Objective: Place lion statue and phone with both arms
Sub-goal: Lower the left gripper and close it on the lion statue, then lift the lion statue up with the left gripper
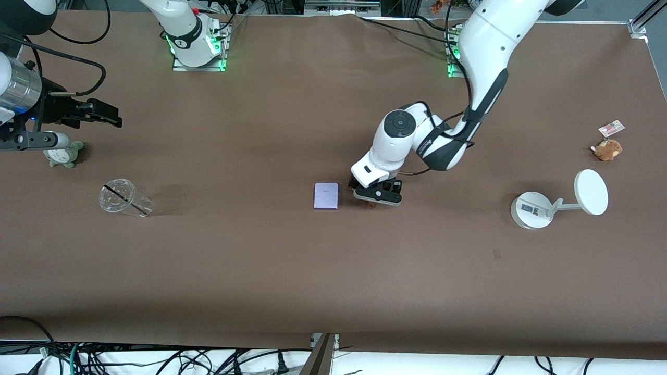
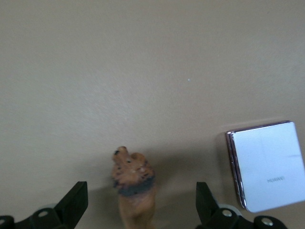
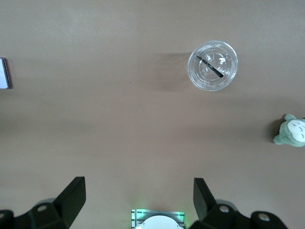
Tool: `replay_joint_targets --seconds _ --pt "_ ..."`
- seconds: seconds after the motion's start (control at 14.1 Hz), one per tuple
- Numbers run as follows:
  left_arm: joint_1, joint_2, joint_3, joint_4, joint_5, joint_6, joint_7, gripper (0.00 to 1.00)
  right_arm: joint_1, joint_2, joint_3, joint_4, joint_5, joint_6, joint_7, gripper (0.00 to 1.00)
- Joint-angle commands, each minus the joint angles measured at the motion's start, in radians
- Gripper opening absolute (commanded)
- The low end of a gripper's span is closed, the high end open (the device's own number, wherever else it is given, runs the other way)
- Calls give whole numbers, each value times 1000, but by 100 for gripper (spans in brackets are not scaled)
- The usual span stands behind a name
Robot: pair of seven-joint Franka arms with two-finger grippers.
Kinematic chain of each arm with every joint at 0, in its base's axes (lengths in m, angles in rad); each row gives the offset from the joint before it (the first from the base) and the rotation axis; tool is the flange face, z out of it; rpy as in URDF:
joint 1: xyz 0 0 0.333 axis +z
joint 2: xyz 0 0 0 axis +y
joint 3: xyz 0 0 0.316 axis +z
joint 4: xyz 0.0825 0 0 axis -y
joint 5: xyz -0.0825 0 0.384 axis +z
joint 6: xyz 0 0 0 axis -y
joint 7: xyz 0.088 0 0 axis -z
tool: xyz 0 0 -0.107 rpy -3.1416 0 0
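Note:
The lion statue [image 2: 134,191], a tiny orange-brown figurine with a dark mane, stands on the brown table. My left gripper [image 2: 140,206] is low around it, open, with a dark finger on each side and a gap to both. In the front view the left gripper [image 1: 378,197] covers most of the lion statue [image 1: 371,204]. The phone [image 1: 326,196], a flat pale lavender rectangle, lies flat beside the gripper, toward the right arm's end; the phone [image 2: 267,164] shows with a dark edge. My right gripper [image 1: 110,117] waits open, high over the right arm's end of the table, holding nothing.
A clear plastic cup [image 1: 124,198] with a black straw stands near the right arm's end, with a grey-green plush [image 1: 64,154] farther from the front camera. At the left arm's end stand a white disc stand [image 1: 536,209] and a brown plush [image 1: 607,149] with a card tag.

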Motion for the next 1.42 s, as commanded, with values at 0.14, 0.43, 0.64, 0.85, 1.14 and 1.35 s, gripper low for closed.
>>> replay_joint_targets --seconds 0.14,0.43,0.64,0.85,1.14,1.35 --pt "-28 0 8 4 65 -3 -84 100 -3 9 4 23 6 -19 -3 100" --pt "-27 1 9 4 70 -3 -73 36 -3 9 4 23 6 -19 -3 100" --pt "-19 -3 6 -3 145 -9 -70 15 -3 9 4 23 6 -19 -5 100" --pt "-1 -77 3 -23 145 -68 -42 9 -3 9 4 23 6 -18 -3 100" --pt "58 -236 0 -19 130 -300 167 9 -1 10 7 23 8 -13 -3 100" --pt "78 -334 0 -3 14 -544 271 9 45 15 5 25 2 -1 13 100"
